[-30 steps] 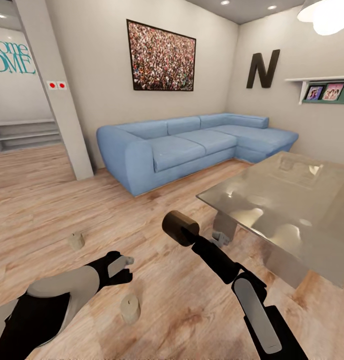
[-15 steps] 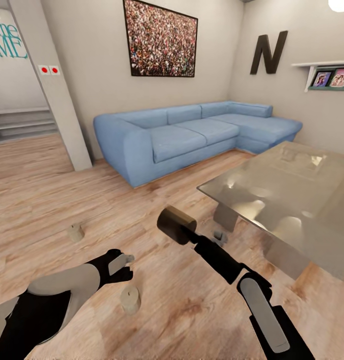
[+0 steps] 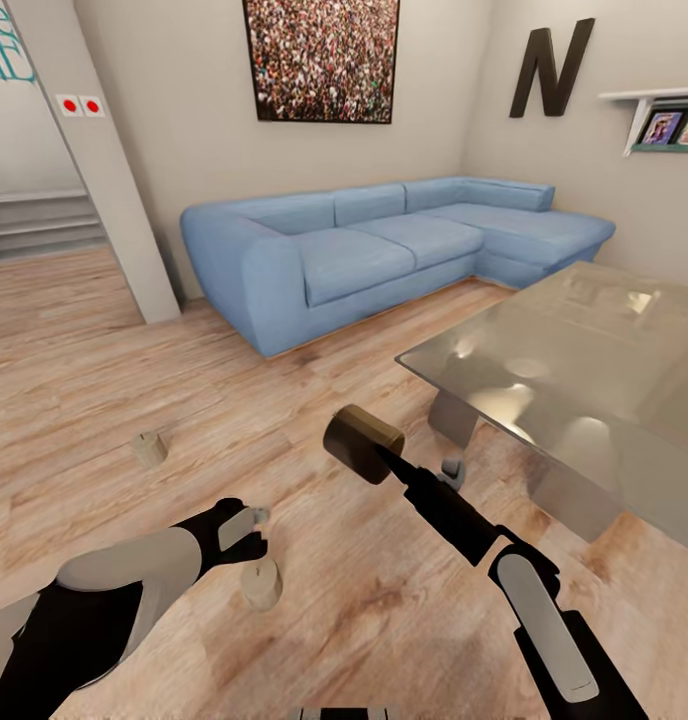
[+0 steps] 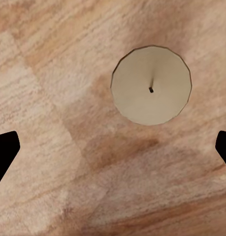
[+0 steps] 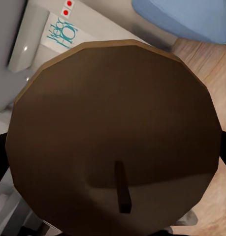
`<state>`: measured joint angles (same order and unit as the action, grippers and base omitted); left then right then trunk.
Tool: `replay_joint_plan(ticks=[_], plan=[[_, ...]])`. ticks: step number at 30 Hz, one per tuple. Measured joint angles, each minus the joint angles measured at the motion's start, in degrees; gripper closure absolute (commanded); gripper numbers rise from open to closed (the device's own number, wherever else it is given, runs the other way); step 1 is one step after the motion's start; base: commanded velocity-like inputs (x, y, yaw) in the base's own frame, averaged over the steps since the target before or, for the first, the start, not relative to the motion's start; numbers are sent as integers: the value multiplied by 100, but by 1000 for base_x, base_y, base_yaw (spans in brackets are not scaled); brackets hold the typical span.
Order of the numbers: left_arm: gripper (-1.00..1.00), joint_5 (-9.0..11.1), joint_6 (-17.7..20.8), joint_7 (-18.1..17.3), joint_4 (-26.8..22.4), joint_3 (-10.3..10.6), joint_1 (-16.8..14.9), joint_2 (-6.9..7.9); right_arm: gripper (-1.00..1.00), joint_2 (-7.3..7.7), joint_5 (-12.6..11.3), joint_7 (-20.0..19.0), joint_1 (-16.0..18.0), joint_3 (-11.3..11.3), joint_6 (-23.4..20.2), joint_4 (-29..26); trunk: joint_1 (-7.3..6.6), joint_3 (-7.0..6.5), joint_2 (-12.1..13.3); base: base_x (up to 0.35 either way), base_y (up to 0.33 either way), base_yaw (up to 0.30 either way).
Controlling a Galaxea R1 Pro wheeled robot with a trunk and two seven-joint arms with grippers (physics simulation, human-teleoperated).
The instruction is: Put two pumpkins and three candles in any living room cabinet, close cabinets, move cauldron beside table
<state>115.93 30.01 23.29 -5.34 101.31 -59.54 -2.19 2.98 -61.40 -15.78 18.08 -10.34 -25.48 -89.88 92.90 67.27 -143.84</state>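
Two short tan candles stand on the wood floor, one point(image 3: 261, 583) just in front of my left gripper point(image 3: 246, 532) and one point(image 3: 150, 448) farther off to the left. The left gripper point(image 4: 113, 152) hangs open above the floor, with the near candle's point(image 4: 151, 85) round top and wick lying off to one side of the gap between its fingers. A third candle point(image 3: 362, 443), which looks dark brown, is held off the floor with my right gripper point(image 3: 387, 462) shut on it; its end face point(image 5: 115, 137) is close to the right wrist camera. The grey glossy table point(image 3: 584, 370) stands at the right. Pumpkins, cabinet and cauldron are out of view.
A blue corner sofa point(image 3: 384, 250) runs along the far wall under a framed picture point(image 3: 321, 60). A grey pillar point(image 3: 104, 170) stands at the left with an opening to another room beside it. The table's slab legs point(image 3: 452, 420) are close to my right arm.
The head camera has tilted down, so the whole room has slid up the picture. The near floor candle now shows closer to my left gripper. Both grippers keep their states.
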Motion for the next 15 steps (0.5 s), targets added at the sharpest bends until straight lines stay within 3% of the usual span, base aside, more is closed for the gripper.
replay_joint_plan(ticks=[10, 15], plan=[[-100, 2, -100, -4, -1, 1, 0, 6, 100, 122, -22, -99, -1, -5, -29, -1, 26, 222, -14, 0, 0, 0], [-100, 2, -147, -6, -1, 6, 0, 4, 100, 272, -49, -648, 1, -23, -104, -4, 35, 311, -19, 0, 0, 0]])
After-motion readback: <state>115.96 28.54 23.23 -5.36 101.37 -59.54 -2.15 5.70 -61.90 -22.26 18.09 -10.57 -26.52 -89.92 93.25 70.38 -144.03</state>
